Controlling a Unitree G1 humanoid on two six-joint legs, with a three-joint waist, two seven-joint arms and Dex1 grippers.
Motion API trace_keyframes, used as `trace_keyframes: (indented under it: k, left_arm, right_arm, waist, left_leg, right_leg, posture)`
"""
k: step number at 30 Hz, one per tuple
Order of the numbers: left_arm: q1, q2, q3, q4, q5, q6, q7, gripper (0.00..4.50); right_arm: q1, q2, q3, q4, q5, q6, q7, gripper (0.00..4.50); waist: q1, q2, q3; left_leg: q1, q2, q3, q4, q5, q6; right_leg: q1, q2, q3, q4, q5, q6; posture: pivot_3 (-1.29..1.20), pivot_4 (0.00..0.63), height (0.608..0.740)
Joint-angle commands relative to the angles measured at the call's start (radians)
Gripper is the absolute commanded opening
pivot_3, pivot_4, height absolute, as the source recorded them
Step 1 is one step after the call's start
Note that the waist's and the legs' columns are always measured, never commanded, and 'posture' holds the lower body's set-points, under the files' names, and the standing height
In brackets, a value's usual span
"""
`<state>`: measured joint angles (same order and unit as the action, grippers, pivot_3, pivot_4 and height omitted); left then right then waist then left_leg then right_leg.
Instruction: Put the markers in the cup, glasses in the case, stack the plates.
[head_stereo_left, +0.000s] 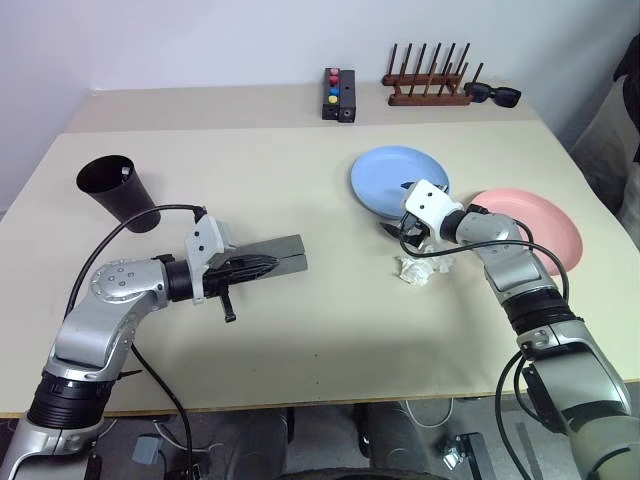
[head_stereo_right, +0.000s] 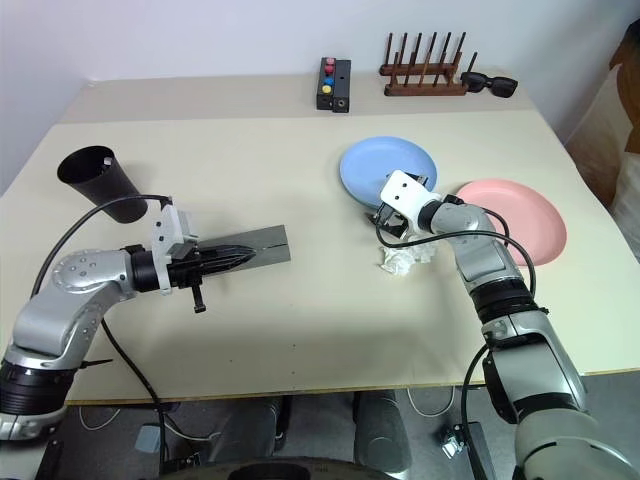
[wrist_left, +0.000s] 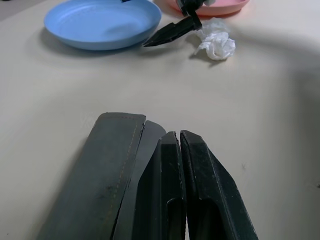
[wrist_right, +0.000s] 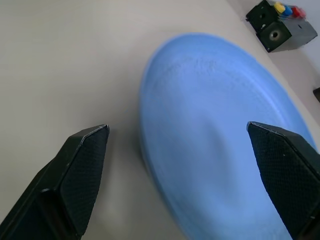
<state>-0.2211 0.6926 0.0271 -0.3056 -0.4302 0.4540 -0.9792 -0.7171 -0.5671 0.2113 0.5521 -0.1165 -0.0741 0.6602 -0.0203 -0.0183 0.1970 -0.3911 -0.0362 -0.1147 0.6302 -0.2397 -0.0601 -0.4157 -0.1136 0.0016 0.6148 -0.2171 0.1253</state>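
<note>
Right tool (wrist_right: 177, 175) spread wide at the near rim of the round light blue plastic plate (head_stereo_left: 385, 180), one finger either side of its edge, with the salmon pink round plate (head_stereo_left: 545, 225) just beside it to the right and a crumpled white paper wad (head_stereo_left: 420, 268) lying right below. Left tool (head_stereo_left: 262, 266) pressed shut, holding nothing, tips resting over the flat grey rectangular glasses case (head_stereo_left: 285, 248) mid-worktop; tall black tapered plastic cup (head_stereo_left: 118, 190) behind it near the left edge. Bare beige worktop (head_stereo_left: 330, 330) open between both arms and along the near edge, wooden peg rack (head_stereo_left: 428, 85), black sunglasses (head_stereo_left: 492, 94) and small black box with coloured buttons (head_stereo_left: 339, 95) lined along the far edge.
</note>
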Motion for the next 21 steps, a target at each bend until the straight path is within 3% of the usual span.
trace_keyframes:
  k: [1,9,18,21]
  left_arm:
    - [0.014,-0.004,0.031,-0.050,-0.030,0.001,0.020,0.06]
    - [0.019,-0.003,0.023,-0.053,-0.050,-0.002,0.035,0.06]
    - [-0.028,-0.020,-0.005,-0.020,-0.045,-0.005,0.028,0.06]
    - [-0.030,-0.021,-0.003,-0.021,-0.044,-0.005,0.028,0.00]
  right_arm:
    - [-0.034,-0.014,-0.010,0.019,-0.021,-0.053,0.008,4.50]
    - [-0.016,-0.062,-0.052,0.037,-0.022,-0.071,0.003,4.50]
    - [-0.046,-0.019,-0.019,0.172,-0.073,-0.203,-0.024,4.50]
    - [-0.054,-0.012,-0.019,0.206,-0.082,-0.227,-0.025,3.62]
  waist:
    - [0.000,0.000,0.000]
    - [0.001,0.000,0.000]
    - [-0.003,0.000,0.000]
    - [-0.005,0.000,0.000]
  left_leg:
    - [0.000,0.000,0.000,0.000,0.000,0.000]
    - [0.000,0.000,0.000,0.000,0.000,0.000]
    - [0.000,0.000,0.000,0.000,0.000,0.000]
    - [0.001,0.000,0.000,0.000,0.000,0.000]
  right_leg:
    - [0.000,0.000,0.000,0.000,0.000,0.000]
    - [0.000,0.000,0.000,0.000,0.000,0.000]
    - [0.001,0.000,0.000,0.000,0.000,0.000]
    - [0.001,0.000,0.000,0.000,0.000,0.000]
  posture:
    - [0.00,0.150,0.734]
    - [0.00,0.150,0.734]
    - [0.00,0.150,0.734]
    - [0.00,0.150,0.734]
